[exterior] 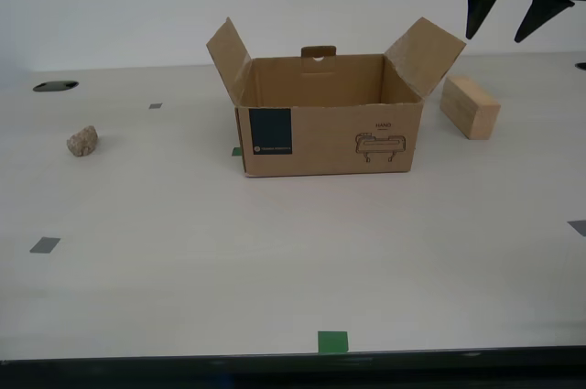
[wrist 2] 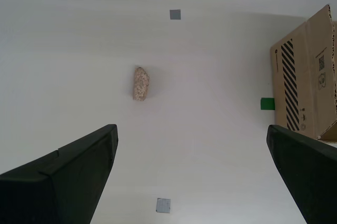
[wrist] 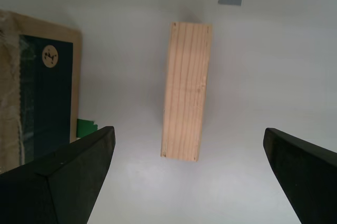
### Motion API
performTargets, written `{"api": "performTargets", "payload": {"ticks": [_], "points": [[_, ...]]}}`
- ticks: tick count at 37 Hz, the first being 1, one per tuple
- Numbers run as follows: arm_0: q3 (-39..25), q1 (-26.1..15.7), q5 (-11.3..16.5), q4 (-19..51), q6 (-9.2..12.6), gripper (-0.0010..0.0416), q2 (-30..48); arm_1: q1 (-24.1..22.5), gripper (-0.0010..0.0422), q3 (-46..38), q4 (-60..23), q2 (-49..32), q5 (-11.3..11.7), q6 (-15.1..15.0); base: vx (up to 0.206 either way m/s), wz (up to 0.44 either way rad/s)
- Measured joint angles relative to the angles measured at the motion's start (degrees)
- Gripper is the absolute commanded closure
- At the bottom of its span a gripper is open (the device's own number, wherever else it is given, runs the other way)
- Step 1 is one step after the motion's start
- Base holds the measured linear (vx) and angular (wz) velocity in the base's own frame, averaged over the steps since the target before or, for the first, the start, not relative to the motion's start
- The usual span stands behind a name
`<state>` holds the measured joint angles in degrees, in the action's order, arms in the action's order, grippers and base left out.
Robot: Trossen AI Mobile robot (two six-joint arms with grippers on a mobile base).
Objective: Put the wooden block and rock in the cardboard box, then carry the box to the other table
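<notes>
The cardboard box (exterior: 330, 137) stands open, flaps up, in the middle of the off-white table (exterior: 275, 261). The wooden block (exterior: 470, 106) lies just beside the box toward the exterior view's right. My first gripper (exterior: 498, 38) hangs open above the block; the first wrist view looks down on the block (wrist: 187, 89) between the open fingers (wrist: 68, 176), with the box's teal label (wrist: 45, 92) at the side. The rock (exterior: 82, 141) lies toward the exterior view's left. My second gripper (wrist 2: 190, 129) is open above the table, with the rock (wrist 2: 140, 83) ahead of it and apart from it. The other table is out of view.
Grey tape squares (exterior: 44, 244) and a green tape mark (exterior: 332, 341) are stuck on the table, the green one near its dark front edge. A dark oval cable hole (exterior: 55, 86) sits at the exterior view's back left. A pale wall rises behind the table.
</notes>
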<state>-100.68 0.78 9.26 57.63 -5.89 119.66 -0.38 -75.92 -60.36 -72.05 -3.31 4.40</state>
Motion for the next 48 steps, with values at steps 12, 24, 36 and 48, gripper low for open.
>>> {"api": "performTargets", "payload": {"ticks": [12,24,36,48], "points": [[6.34,0.00,0.02,-4.39,-0.42,0.0019,0.00,0.00,0.0025,0.00,-1.14,0.02,0.00,0.00,0.000,0.000],[6.93,0.26,1.51,-5.31,-1.07,0.0018,4.76,0.00,0.0025,0.00,-2.62,0.02,0.00,0.00,0.000,0.000],[1.70,0.28,1.55,-4.68,-1.40,0.0019,12.33,0.00,0.0025,0.04,-3.58,-0.44,2.95,0.00,0.000,0.000],[-1.62,0.11,1.53,-4.42,-1.40,0.0019,13.88,0.04,0.0025,0.04,-2.32,-10.32,9.53,-0.33,0.000,0.000]]}}
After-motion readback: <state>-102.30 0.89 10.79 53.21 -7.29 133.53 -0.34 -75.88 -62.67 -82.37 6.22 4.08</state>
